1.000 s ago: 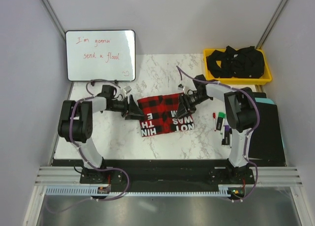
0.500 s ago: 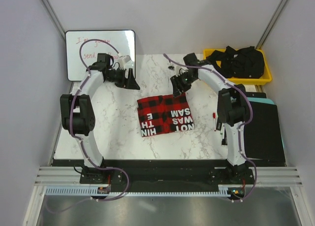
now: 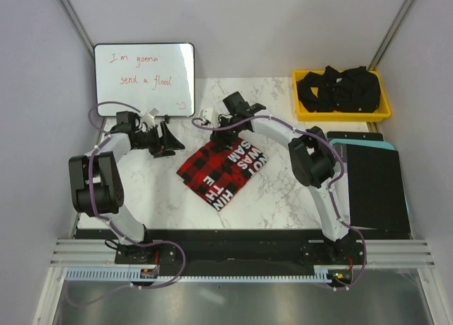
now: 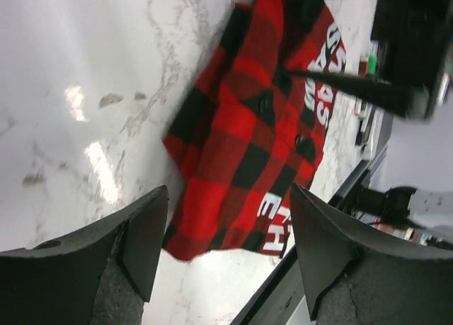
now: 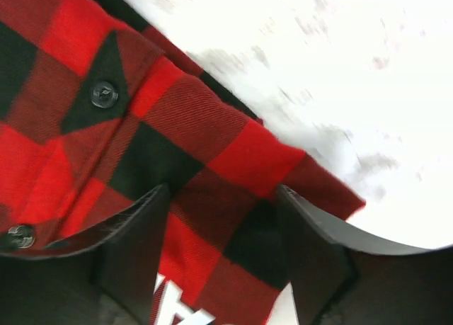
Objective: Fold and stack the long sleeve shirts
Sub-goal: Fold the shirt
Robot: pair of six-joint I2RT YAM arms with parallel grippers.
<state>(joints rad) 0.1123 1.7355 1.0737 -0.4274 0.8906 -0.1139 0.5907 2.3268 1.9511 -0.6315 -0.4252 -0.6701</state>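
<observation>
One red-and-black buffalo-check shirt (image 3: 219, 170) lies folded into a small packet on the marble table, turned at an angle, its white lettering facing up. My left gripper (image 3: 166, 141) is open and empty, low over the table just left of the shirt. In the left wrist view the shirt (image 4: 262, 127) lies ahead of its gripper (image 4: 226, 247). My right gripper (image 3: 223, 130) is open at the shirt's far corner. In the right wrist view its gripper (image 5: 223, 226) has its fingers spread over the check cloth (image 5: 141, 127) near the edge. No second shirt shows.
A whiteboard (image 3: 144, 79) with red writing stands at the back left. A yellow bin (image 3: 304, 112) holding black clothes sits at the back right. A dark flat case (image 3: 371, 187) lies along the right edge. The table's front edge runs along the black rail.
The folded shirt has turned and shifted left. Both arms came back from the far side: the left gripper moved beside the shirt's left, the right gripper onto its far corner.
</observation>
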